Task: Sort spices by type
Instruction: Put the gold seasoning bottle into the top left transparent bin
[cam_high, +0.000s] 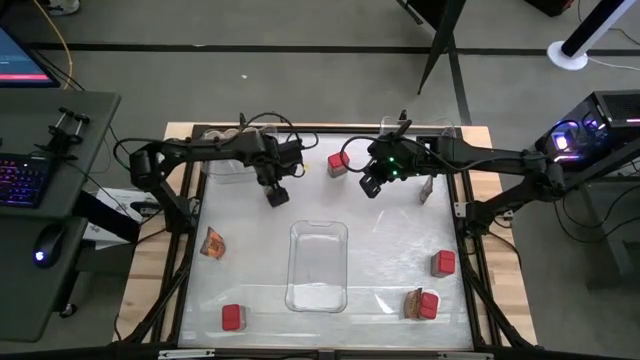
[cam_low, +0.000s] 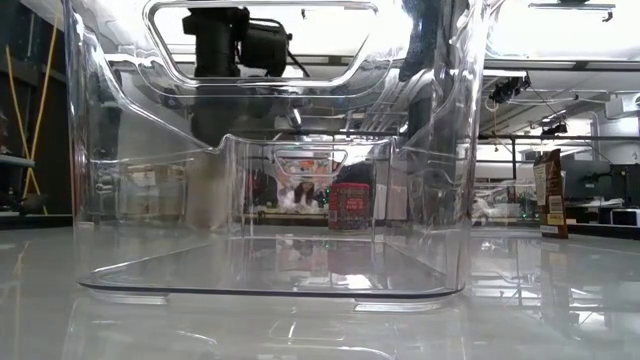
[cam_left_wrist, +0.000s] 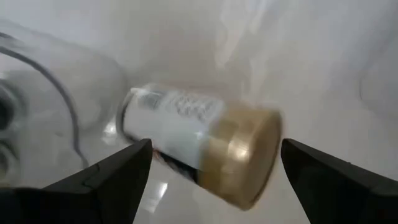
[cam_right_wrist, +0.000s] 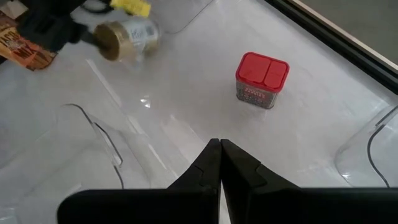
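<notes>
glossy white table (cam_high: 380, 250), lab beyond

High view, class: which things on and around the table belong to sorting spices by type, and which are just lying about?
Belonging to the job:
- red boxy containers
- foil packets
- gold-lidded jar
- clear tray

Just lying about:
- keyboard
- mouse

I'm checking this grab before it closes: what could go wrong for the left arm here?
The jar lies on its side between the open fingers of the left gripper, so it could roll away or slip as they close. A clear tray sits close beside it, which the fingers might nudge. The right gripper, shut, hovers nearby above the red container, so the arms could crowd each other.
</notes>
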